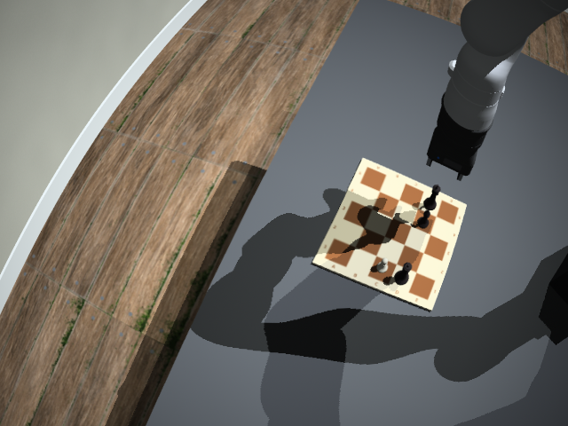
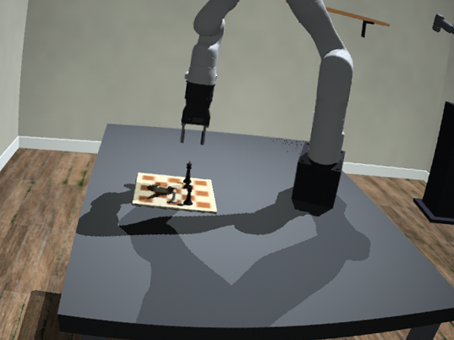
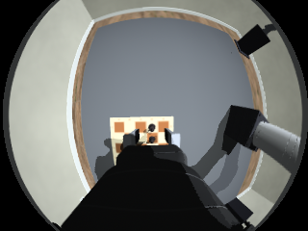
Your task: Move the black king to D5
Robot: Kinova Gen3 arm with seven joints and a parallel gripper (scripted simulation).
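The small chessboard (image 1: 390,233) lies on the dark table. The black king (image 1: 430,197), the tallest piece, stands upright on a light square in the far row, second column from the right, free of the fingers. My gripper (image 1: 444,169) is open and empty, hanging well above and just behind the king. In the exterior view the gripper (image 2: 192,136) is clearly above the king (image 2: 188,171). In the wrist view the king (image 3: 152,130) shows far below, between the open fingers.
A shorter black piece (image 1: 424,220) stands on the square just in front of the king. A white pawn (image 1: 382,264) and a taller black piece (image 1: 402,273) stand near the board's front edge. The arm's base (image 2: 317,177) is right of the board.
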